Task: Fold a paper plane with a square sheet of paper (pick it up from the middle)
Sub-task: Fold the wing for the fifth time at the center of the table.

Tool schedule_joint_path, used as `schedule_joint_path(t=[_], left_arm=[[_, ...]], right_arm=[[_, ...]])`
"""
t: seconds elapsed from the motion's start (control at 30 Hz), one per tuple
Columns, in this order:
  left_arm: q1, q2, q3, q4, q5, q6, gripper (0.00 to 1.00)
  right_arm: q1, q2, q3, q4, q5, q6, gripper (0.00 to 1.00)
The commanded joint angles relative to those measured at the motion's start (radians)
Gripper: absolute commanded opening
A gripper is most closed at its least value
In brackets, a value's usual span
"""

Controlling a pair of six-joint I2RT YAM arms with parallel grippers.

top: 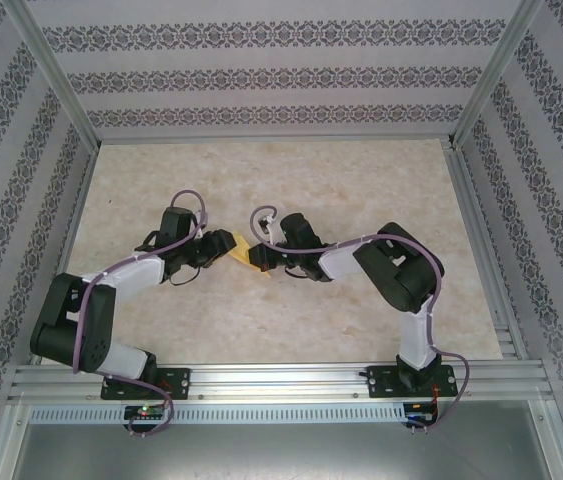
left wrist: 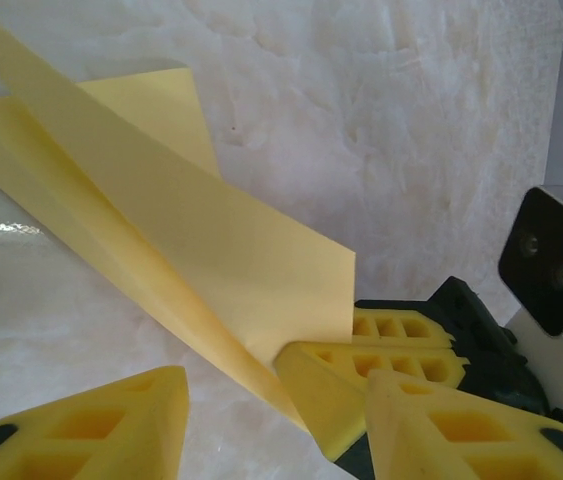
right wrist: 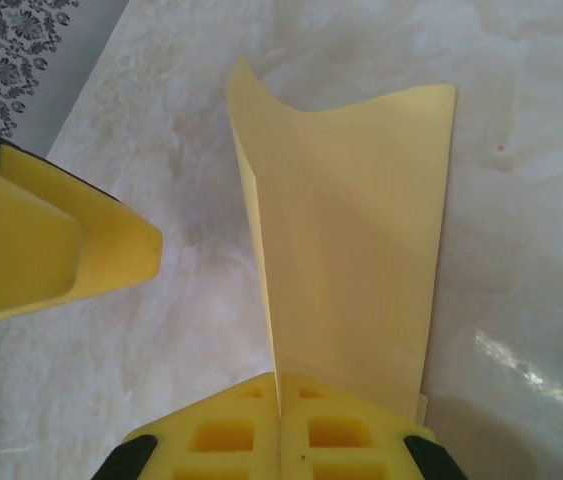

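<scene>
right gripper (right wrist: 281,395): closed all the way. You've got both pads pinched flat on one end of the paper sheet (right wrist: 351,230), and its crease runs straight into the line where the pads meet
left gripper (left wrist: 276,388): jaws stand well apart with nothing clamped; the sheet's lower edge drops into the gap between its fingers (left wrist: 91,425)
left contact: whether either left pad touches the paper, you can't tell from these views
gripper spacing: in the top view the two tips face each other, just beside one another, with the sheet between them; in the left wrist view the right gripper's closed fingers (left wrist: 381,355) sit just beyond your left arm's right-hand finger
paper shape: folded lengthwise on one crease into two layers, long and narrow, with the upper flap splayed away from the lower
paper position: near the middle of the table (top: 361,190), reaching from the right gripper's pinch toward the left gripper
paper vs table: the pinched end is off the surface; far end resting or not, can't tell
table: pale marbled top
surround: aluminium frame rails (top: 261,375) along the near edge, patterned wall panels (top: 261,80) on three sides
</scene>
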Motion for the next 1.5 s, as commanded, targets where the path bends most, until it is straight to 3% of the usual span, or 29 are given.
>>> schedule_joint_path(t=[0.0, 0.33, 0.63, 0.9, 1.47], left_arm=[[-0.014, 0.010, -0.008, 0.082, 0.009, 0.023, 0.48], [-0.021, 0.043, -0.009, 0.085, -0.018, 0.056, 0.42], [-0.039, 0.122, 0.013, 0.147, 0.052, 0.067, 0.31], [-0.041, 0.193, 0.046, 0.224, 0.085, 0.048, 0.17], [-0.042, 0.284, 0.063, 0.227, 0.027, 0.031, 0.10]], right_arm=[[-0.014, 0.037, 0.016, -0.011, -0.058, 0.071, 0.04], [-0.033, 0.070, 0.017, 0.003, -0.090, 0.145, 0.06], [-0.040, 0.080, 0.027, -0.065, -0.083, 0.128, 0.11], [-0.043, 0.084, 0.034, -0.112, -0.102, 0.090, 0.04], [-0.042, 0.094, 0.077, -0.232, -0.090, 0.023, 0.12]])
